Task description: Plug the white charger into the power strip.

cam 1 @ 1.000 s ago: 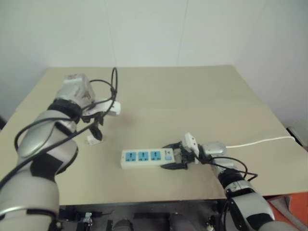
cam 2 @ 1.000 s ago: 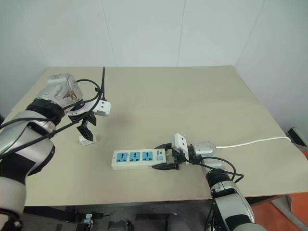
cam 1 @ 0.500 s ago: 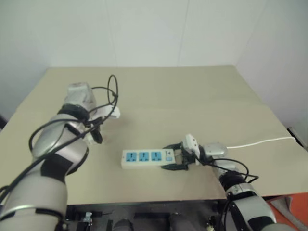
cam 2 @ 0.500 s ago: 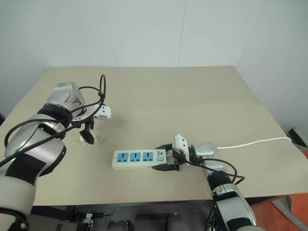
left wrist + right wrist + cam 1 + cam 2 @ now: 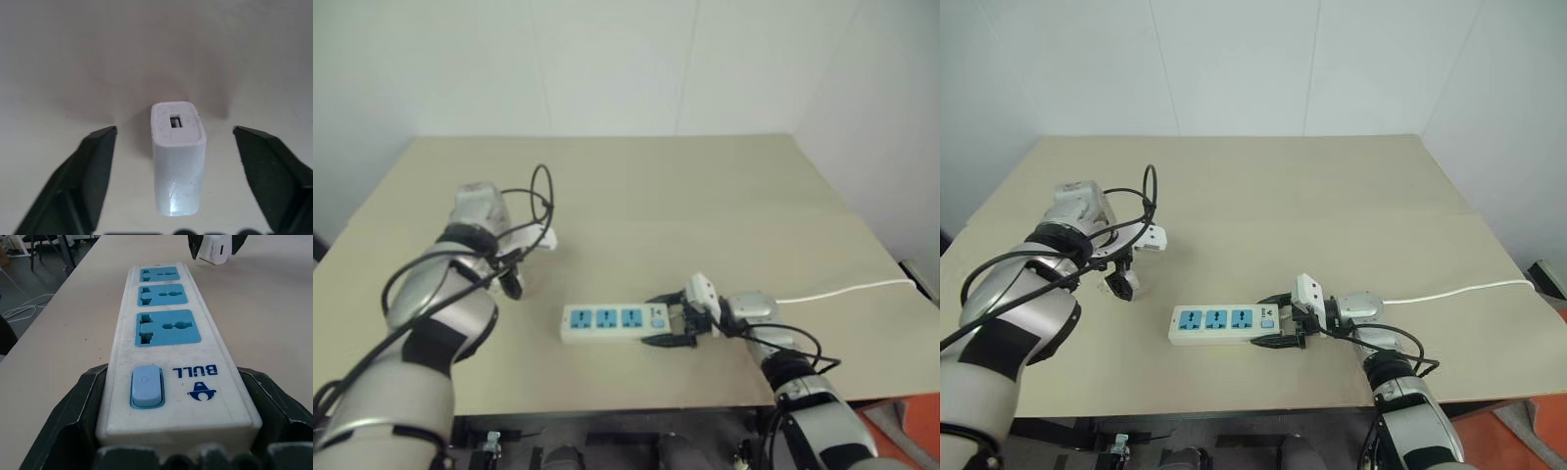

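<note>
1. The charger (image 5: 178, 156) stands on the table (image 5: 1332, 196), towards the robot's left side, with its small slot facing up at the left wrist camera.
2. The left gripper (image 5: 175, 166) points down over the charger. Its black fingers (image 5: 90, 171) stand wide, one on each side of the charger, with a gap showing on both sides, so neither finger touches it.
3. The strip (image 5: 1224, 321) lies flat near the table's front edge, well apart from the charger. Its three blue sockets face up and all are empty.
4. The right gripper (image 5: 176, 418) lies level and holds the strip's switch end. Its fingers (image 5: 73, 416) press against the two long sides of the bar, beside the pale blue switch.
5. A thin white cable (image 5: 1449, 290) runs from near the right gripper across the table to its right edge.
6. In the right wrist view the charger sits past the far end of the strip, between the left gripper's dark fingertips.
</note>
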{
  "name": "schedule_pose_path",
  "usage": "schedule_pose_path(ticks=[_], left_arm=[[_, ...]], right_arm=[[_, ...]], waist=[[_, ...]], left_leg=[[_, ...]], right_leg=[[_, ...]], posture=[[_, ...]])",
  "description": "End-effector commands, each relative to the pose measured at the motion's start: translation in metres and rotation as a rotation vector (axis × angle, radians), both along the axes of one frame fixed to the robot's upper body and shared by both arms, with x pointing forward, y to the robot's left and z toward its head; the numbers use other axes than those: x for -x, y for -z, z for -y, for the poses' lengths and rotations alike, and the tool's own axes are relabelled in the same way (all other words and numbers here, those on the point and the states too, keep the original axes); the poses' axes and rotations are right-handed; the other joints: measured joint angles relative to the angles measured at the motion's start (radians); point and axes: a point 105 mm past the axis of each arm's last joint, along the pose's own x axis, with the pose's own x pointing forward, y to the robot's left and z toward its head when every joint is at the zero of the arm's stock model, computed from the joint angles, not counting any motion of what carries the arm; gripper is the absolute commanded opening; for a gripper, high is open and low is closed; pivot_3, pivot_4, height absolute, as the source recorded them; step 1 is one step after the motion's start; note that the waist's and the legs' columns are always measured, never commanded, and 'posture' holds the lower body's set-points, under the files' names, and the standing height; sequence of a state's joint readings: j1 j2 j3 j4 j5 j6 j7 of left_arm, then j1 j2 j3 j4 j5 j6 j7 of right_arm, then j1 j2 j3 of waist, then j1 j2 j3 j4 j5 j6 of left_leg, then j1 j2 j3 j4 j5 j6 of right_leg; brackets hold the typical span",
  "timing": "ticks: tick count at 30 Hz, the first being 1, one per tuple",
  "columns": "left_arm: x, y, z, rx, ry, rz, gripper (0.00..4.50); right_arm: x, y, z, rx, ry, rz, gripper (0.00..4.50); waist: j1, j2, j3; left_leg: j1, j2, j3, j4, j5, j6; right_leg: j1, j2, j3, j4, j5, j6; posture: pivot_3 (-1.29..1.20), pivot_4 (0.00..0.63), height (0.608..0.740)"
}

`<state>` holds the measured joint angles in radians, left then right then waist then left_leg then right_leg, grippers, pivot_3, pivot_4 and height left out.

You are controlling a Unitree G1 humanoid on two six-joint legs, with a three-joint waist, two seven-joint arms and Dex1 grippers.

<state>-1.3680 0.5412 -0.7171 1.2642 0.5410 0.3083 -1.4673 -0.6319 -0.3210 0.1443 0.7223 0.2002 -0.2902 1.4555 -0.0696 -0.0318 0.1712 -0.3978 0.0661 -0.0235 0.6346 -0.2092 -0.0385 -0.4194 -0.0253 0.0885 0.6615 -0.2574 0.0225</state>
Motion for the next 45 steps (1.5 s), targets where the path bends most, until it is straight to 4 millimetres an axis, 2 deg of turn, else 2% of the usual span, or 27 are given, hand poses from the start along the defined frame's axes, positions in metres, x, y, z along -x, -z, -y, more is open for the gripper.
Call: schedule_pose_path(ticks=[1, 7, 15, 20, 24, 26, 30, 33, 35, 37, 42, 45], left_arm=[[-0.001, -0.002, 0.000, 0.003, -0.004, 0.013, 2.95], [-0.001, -0.001, 0.003, 0.012, 0.004, 0.006, 1.03], [-0.002, -0.004, 0.003, 0.036, 0.026, 0.022, 1.00], [-0.018, -0.040, 0.022, 0.231, 0.084, 0.204, 1.00], [-0.032, -0.083, 0.049, 0.564, 0.162, 0.464, 1.00], [-0.033, -0.106, 0.060, 0.758, 0.206, 0.575, 1.00], [-0.018, -0.148, 0.075, 1.130, 0.322, 0.716, 1.00], [-0.010, -0.163, 0.080, 1.316, 0.338, 0.754, 1.00], [-0.003, -0.167, 0.084, 1.403, 0.348, 0.717, 1.00], [0.011, -0.167, 0.089, 1.527, 0.371, 0.591, 1.00], [0.038, -0.137, 0.107, 1.489, 0.534, 0.504, 1.00], [0.047, -0.128, 0.116, 1.542, 0.536, 0.474, 1.00]], right_arm=[[0.002, 0.000, 0.002, 0.007, 0.002, -0.002, 3.42], [0.002, 0.000, 0.002, 0.007, 0.004, -0.004, 3.42], [0.002, 0.000, -0.001, 0.003, 0.000, -0.004, 3.42], [0.003, 0.001, -0.002, 0.004, -0.006, -0.006, 3.42], [0.003, 0.002, -0.003, 0.004, -0.012, -0.007, 3.42], [0.003, 0.002, -0.004, 0.004, -0.015, -0.007, 3.42], [0.004, 0.002, -0.005, 0.005, -0.019, -0.009, 3.42], [0.004, 0.003, -0.005, 0.008, -0.024, -0.010, 3.42], [0.004, 0.003, -0.005, 0.009, -0.027, -0.010, 3.42], [0.004, 0.003, -0.006, 0.010, -0.028, -0.009, 3.42], [0.003, 0.003, -0.005, 0.017, -0.026, -0.013, 3.42], [0.003, 0.003, -0.005, 0.018, -0.023, -0.014, 3.42]], waist=[[-0.001, 0.000, 0.000], [0.000, 0.000, 0.000], [0.000, 0.000, 0.000], [0.000, 0.000, 0.000], [0.000, 0.000, 0.000], [0.000, 0.000, 0.000], [-0.003, 0.000, 0.000], [-0.002, 0.001, 0.000], [-0.002, 0.001, 0.000], [-0.003, 0.001, 0.000], [-0.005, 0.002, -0.001], [-0.002, 0.002, -0.001]], left_leg=[[0.000, 0.000, 0.000, 0.000, 0.000, 0.000], [0.000, 0.000, 0.000, 0.000, 0.000, 0.000], [0.000, 0.000, 0.000, 0.000, 0.000, 0.000], [0.000, 0.000, 0.000, 0.001, 0.000, 0.000], [0.000, 0.000, 0.000, 0.001, 0.000, 0.000], [0.000, 0.000, -0.001, 0.001, 0.000, 0.000], [0.001, 0.000, 0.000, 0.001, 0.000, 0.000], [0.002, 0.001, 0.000, 0.001, 0.000, 0.000], [0.002, 0.000, 0.000, 0.003, 0.000, 0.000], [0.002, 0.000, 0.000, 0.004, 0.000, 0.000], [0.005, 0.001, 0.000, 0.004, 0.000, 0.000], [0.009, 0.001, 0.000, 0.004, 0.000, 0.000]], right_leg=[[0.000, 0.000, 0.000, 0.000, 0.000, 0.000], [0.000, 0.000, 0.000, 0.001, 0.000, 0.000], [0.000, 0.000, 0.000, 0.001, 0.000, 0.000], [0.000, 0.000, 0.000, 0.001, 0.000, 0.000], [0.000, 0.000, 0.000, 0.002, 0.000, 0.000], [0.000, 0.000, 0.000, 0.002, 0.000, 0.000], [0.001, -0.001, 0.000, 0.003, 0.000, -0.001], [0.001, -0.001, 0.000, 0.003, 0.000, -0.001], [0.002, -0.001, 0.000, 0.003, 0.000, -0.001], [0.003, -0.001, 0.000, 0.003, 0.000, -0.001], [0.006, 0.000, 0.000, 0.003, 0.000, -0.001], [0.010, 0.000, 0.000, 0.002, 0.000, 0.000]], posture=[[0.00, 0.150, 0.740], [0.00, 0.150, 0.740], [0.00, 0.150, 0.740], [0.00, 0.150, 0.740], [0.00, 0.150, 0.740], [0.00, 0.150, 0.740], [0.00, 0.150, 0.740], [0.00, 0.150, 0.740], [0.00, 0.150, 0.740], [0.00, 0.150, 0.740], [0.00, 0.150, 0.740], [0.00, 0.150, 0.740]])
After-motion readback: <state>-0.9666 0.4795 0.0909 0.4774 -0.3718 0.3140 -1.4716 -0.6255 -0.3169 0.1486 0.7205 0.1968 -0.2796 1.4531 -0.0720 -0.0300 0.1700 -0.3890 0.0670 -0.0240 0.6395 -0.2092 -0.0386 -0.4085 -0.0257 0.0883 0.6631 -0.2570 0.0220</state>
